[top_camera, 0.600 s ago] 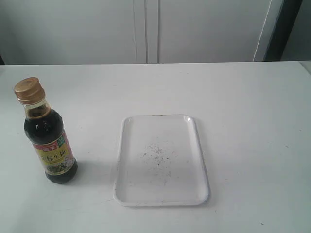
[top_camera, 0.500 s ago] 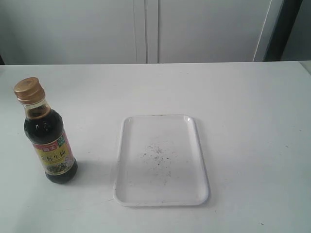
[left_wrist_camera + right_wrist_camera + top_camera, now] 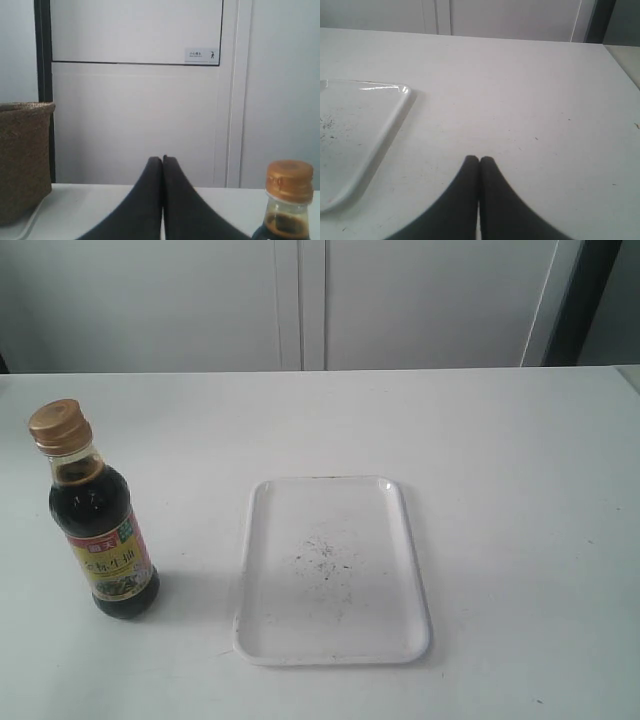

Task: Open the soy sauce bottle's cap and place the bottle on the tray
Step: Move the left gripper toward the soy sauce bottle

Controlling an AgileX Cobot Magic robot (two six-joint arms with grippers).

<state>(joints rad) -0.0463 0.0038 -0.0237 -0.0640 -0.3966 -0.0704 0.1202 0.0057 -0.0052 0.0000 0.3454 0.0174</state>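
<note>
Bottle [image 3: 103,531] left of tray [image 3: 415,570]

Clear glossy glass on the soy sauce bottle [image 3: 103,530], ridged golden plastic cap [image 3: 59,426], smooth glossy white plastic tray [image 3: 262,645], coarse woven basket [image 3: 22,155], matt white table [image 3: 500,460].

Soy sauce bottle [image 3: 103,535] upright on table, cap [image 3: 58,425] closed, left of white tray [image 3: 260,640].

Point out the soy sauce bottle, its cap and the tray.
soy sauce bottle [image 3: 108,558], exterior view, on its label.
cap [image 3: 58,424], exterior view, on its gold side.
tray [image 3: 330,652], exterior view, on its near rim.
</note>
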